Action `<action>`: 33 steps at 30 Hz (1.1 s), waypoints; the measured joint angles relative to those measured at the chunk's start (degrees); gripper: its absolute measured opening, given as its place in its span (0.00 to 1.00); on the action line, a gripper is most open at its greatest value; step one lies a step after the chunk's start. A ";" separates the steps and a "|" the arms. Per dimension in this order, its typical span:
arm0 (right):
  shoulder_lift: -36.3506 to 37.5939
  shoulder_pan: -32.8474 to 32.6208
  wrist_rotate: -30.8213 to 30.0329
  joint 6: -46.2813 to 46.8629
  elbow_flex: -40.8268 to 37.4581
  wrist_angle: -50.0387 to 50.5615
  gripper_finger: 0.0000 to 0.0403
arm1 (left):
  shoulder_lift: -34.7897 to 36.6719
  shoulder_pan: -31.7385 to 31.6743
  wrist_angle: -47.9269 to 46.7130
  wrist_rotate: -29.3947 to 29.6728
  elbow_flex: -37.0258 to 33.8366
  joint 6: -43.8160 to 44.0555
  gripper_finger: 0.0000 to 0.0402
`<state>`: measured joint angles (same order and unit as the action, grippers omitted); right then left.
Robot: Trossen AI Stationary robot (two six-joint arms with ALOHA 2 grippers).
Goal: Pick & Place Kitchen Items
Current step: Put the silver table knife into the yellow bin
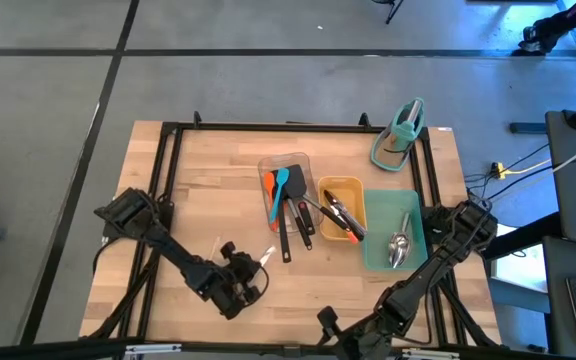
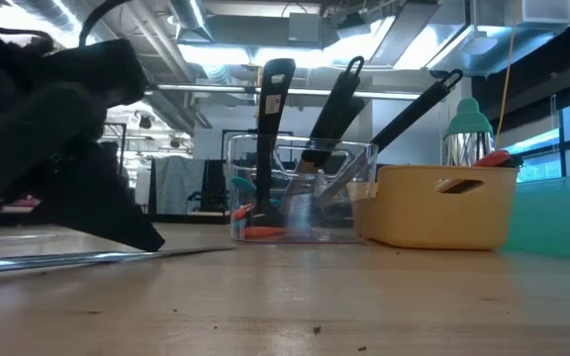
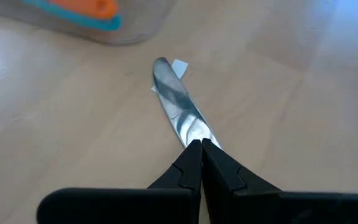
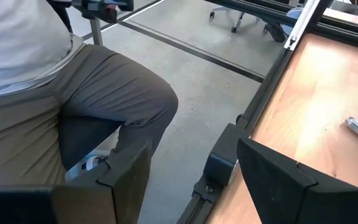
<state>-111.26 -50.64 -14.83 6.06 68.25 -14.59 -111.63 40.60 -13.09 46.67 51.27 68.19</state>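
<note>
- Steel knife [image 3: 178,107]: lies flat on the desk [image 1: 208,190], near the clear tray [image 1: 286,165], handle end clamped between the left gripper [image 3: 201,147] fingers.
- Right gripper [image 4: 191,162]: fingers apart, empty, at the desk's front edge facing a seated person [image 4: 73,93].

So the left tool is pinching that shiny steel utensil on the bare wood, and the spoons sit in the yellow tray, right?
Not quite. The spoons lie in the teal tray, not the yellow tray, which holds the tongs; the high view shows it. The rest holds: the left tool is shut on the steel utensil on the wooden table.
</note>
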 joint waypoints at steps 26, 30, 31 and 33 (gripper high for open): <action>-0.07 2.20 -2.86 6.88 0.00 4.49 0.60 | -0.05 -12.70 24.42 -30.25 -0.09 -38.92 0.00; -0.07 2.94 -5.53 9.00 0.00 5.98 0.60 | -0.10 -13.80 25.90 -34.13 -0.09 -43.13 0.01; -0.09 3.07 -5.88 9.17 0.00 5.90 0.60 | -0.14 -14.00 26.51 -35.11 -0.12 -44.16 0.01; -0.07 3.37 -6.59 9.40 0.00 5.73 0.60 | -0.17 -14.32 27.65 -36.82 -0.16 -46.39 0.00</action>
<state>-111.33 -47.27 -21.42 15.46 68.25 -8.86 -111.81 26.28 14.56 9.85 51.11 21.80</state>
